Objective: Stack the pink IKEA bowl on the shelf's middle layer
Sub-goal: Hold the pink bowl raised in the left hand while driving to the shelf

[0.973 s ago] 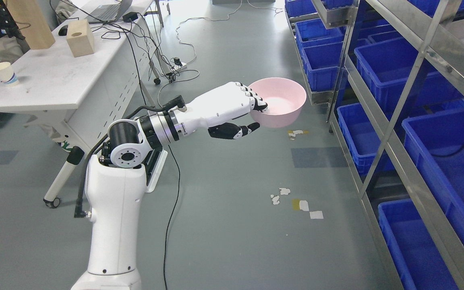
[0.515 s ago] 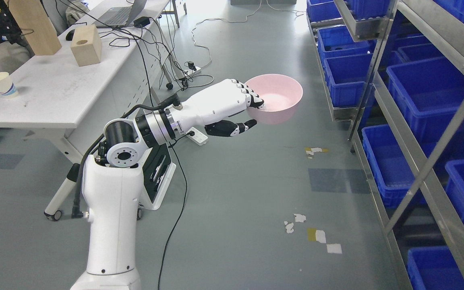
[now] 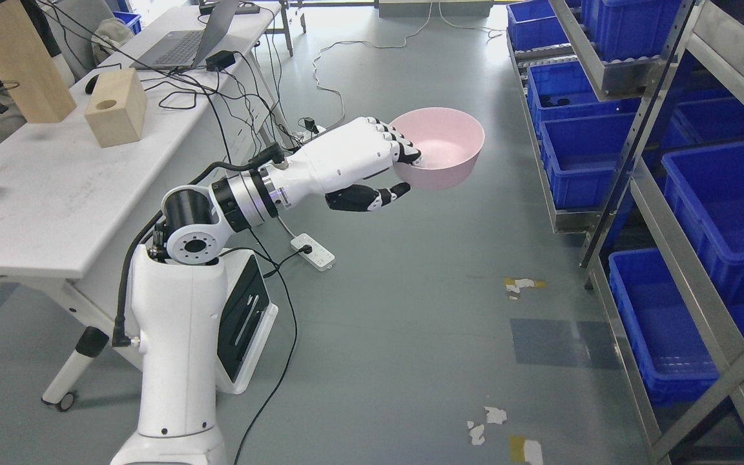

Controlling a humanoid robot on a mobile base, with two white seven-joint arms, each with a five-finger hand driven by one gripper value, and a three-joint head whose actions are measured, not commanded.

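Since a second ago your camera has swung, sliding the shelf (image 3: 669, 194) rightward; left hand (image 3: 372, 161) stays clamped on the bowl's (image 3: 446, 152) near rim, holding it upright in mid-air above the floor. No writing is legible.

matt pink plastic bowl (image 3: 443, 145), glossy white plastic hand (image 3: 362, 165), metal shelf (image 3: 662, 213), wood block (image 3: 113, 116)

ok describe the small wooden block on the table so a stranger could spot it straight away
Look at the white table on the left. Toward its far end, beside a taller wooden slab and before the laptop, sits the small wooden block. It alone is cube-shaped, with a round hole in its top.
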